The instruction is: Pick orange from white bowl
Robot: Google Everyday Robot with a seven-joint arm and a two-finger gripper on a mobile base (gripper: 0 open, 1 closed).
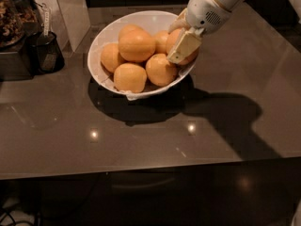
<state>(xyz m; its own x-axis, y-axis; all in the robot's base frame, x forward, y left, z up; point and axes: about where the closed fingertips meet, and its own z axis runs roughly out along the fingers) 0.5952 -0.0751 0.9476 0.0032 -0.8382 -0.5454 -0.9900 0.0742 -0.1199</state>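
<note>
The white bowl [151, 18] stands at the back middle of the dark table and holds several oranges. My gripper [176, 42] reaches in from the upper right, over the bowl's right side. Its fingers stand on either side of the rightmost orange [191, 57], the near finger [184, 46] across the orange's front and the other behind it. The jaws look closed against this orange, which still rests among the others in the bowl. A large orange [136, 45] sits on top of the pile.
A small black cup [47, 53] stands left of the bowl, with a dark container [11, 20] behind it and a white upright panel [70, 8] at the back. The glossy table [141, 135] stretches forward to its front edge.
</note>
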